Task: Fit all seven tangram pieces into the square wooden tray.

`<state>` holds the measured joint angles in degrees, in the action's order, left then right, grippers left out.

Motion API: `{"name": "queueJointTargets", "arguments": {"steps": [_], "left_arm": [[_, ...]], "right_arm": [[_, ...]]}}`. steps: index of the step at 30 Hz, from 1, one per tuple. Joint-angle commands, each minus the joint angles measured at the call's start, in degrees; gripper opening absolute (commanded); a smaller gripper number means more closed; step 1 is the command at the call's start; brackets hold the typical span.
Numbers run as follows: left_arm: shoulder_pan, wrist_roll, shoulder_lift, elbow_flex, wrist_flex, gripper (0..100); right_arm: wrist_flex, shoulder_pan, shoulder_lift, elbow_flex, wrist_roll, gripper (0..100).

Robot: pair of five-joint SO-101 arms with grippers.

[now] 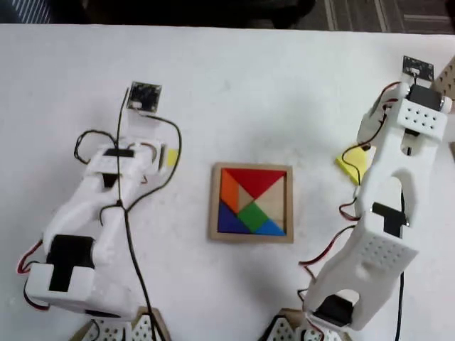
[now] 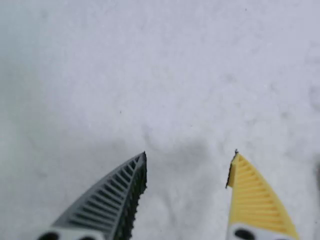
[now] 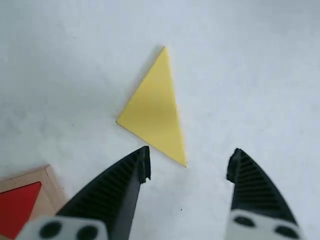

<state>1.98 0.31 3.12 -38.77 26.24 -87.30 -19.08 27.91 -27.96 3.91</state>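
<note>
L gripper (image 2: 190,154): we see fingers apart over the table (image 1: 284,85). Center: square wooden tray (image 1: 213,206) w/ tangram pieces (image 1: 257,181) in red, orange, green, blue inside. Right of it, yellow triangle (image 3: 155,112) lies flat on table, outside tray. R gripper (image 3: 190,157) just beside it, fingers apart.

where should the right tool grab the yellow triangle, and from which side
Probably from straight above: the triangle lies flat on the table, so only its thin edges offer a hold. Set one finger of the open right tool against the long edge, the other against the opposite corner.
</note>
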Motion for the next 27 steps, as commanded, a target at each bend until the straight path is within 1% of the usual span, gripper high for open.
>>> {"name": "queueJointTargets", "arguments": {"steps": [1, 6, 9, 11, 15, 21, 27], "left_arm": [[0.7, -0.4, -2.5, 2.2, 0.4, 28], [0.6, -0.1, -1.3, 4.1, 0.7, 28], [0.7, 5.3, 2.2, 7.3, 1.5, 28], [0.7, 7.6, 3.9, 9.8, 4.0, 28], [1.0, 7.3, 5.8, 13.5, 8.4, 28], [1.0, 7.6, 5.9, 13.6, 8.4, 28], [1.0, 7.4, 5.8, 13.5, 8.5, 28]], "right_arm": [[0.8, 3.1, 0.5, -0.9, -3.1, 27.5], [2.4, 4.5, 3.2, -0.7, -3.2, 27.6], [2.7, 4.4, 5.3, -1.0, -3.2, 27.2], [4.2, 4.4, 6.3, -1.0, -3.6, 27.2], [5.3, 4.9, 8.2, -1.0, -3.7, 27.2], [6.1, 6.7, 8.9, -1.0, -3.7, 27.5], [6.1, 7.0, 9.8, -0.8, -3.7, 27.6]]}}
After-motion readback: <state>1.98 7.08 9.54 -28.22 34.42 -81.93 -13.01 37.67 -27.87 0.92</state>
